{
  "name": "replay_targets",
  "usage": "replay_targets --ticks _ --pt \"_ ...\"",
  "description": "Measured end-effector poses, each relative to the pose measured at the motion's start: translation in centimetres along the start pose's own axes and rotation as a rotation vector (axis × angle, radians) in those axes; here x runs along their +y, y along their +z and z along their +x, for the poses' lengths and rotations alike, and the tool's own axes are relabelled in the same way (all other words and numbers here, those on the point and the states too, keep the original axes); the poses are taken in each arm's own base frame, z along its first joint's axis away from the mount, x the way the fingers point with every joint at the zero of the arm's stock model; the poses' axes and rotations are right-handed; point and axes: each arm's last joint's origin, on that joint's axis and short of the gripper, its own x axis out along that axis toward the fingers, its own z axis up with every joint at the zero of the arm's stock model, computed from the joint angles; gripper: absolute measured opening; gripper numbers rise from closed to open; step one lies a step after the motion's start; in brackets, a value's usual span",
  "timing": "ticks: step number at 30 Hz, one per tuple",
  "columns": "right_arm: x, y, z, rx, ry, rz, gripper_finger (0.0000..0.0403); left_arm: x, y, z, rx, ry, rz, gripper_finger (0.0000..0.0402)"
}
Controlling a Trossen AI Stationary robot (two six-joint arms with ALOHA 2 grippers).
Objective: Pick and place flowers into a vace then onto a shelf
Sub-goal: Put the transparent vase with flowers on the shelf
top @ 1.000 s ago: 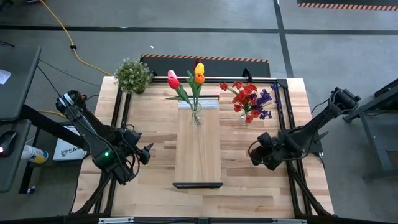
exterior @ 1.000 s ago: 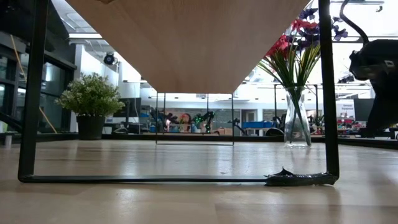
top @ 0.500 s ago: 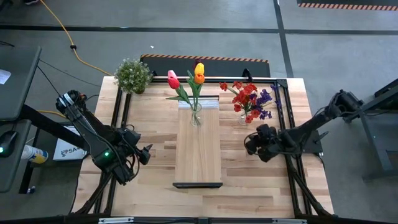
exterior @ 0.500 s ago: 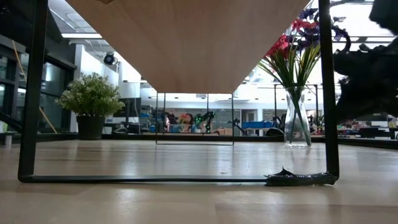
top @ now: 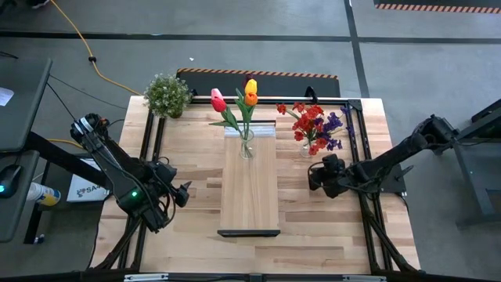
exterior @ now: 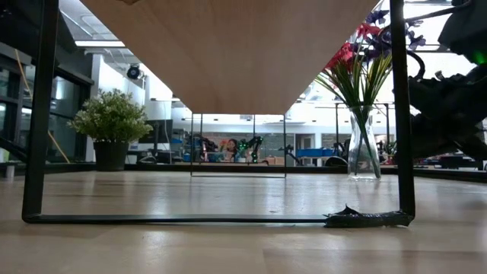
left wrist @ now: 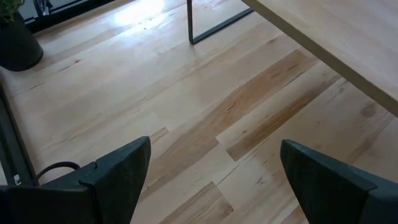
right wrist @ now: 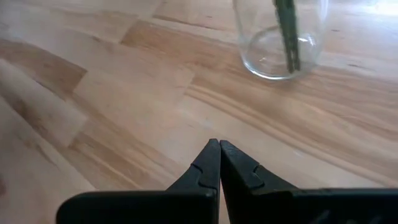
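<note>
Tulips [top: 239,104] with green leaves stand in a clear glass vase [top: 246,146] on the narrow light-wood shelf [top: 249,188], right gripper [top: 313,177] pressed together near the rounded spray vase [right wrist: 281,38], left gripper [top: 185,193] spread over the butcher-block tabletop [top: 192,168].

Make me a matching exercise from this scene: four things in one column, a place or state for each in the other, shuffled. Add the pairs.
Things:
1. tulip vase
2. left gripper
3. right gripper
4. potted plant

Places or states:
A. shut, beside the red and purple spray vase
B. standing on the shelf
C. far left corner of the table
D. open, above bare tabletop

Pairs: 1-B, 2-D, 3-A, 4-C
</note>
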Motion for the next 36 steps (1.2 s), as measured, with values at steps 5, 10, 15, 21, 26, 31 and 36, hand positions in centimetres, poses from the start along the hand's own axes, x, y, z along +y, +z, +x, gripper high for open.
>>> replay_targets --ticks 5,10,15,21,26,31,36 --pt "-0.32 -0.31 0.36 -0.027 0.045 0.013 0.0000 0.05 0.02 0.00 -0.001 0.004 0.004 0.0392" --pt "-0.25 -0.30 0.51 -0.082 0.086 0.015 0.0000 0.05 0.02 0.00 -0.001 0.004 0.004 0.0391" --pt "-0.09 -0.25 0.50 -0.101 0.106 0.001 0.0002 0.05 0.02 0.00 -0.001 0.004 0.004 0.0392" --pt "0.17 -0.08 0.45 -0.138 0.120 -0.004 0.0025 0.08 0.03 0.00 -0.002 0.006 0.006 0.0392" --pt "0.44 0.07 0.40 -0.168 0.134 -0.019 0.0068 0.11 0.04 0.00 -0.003 0.008 0.009 0.0390" --pt "0.42 0.08 0.40 -0.173 0.131 -0.019 0.0113 0.16 0.05 0.00 -0.004 0.012 0.014 0.0392" --pt "0.44 0.33 0.40 -0.236 0.113 -0.027 0.0142 0.22 0.07 0.00 -0.006 0.017 0.019 0.0390"
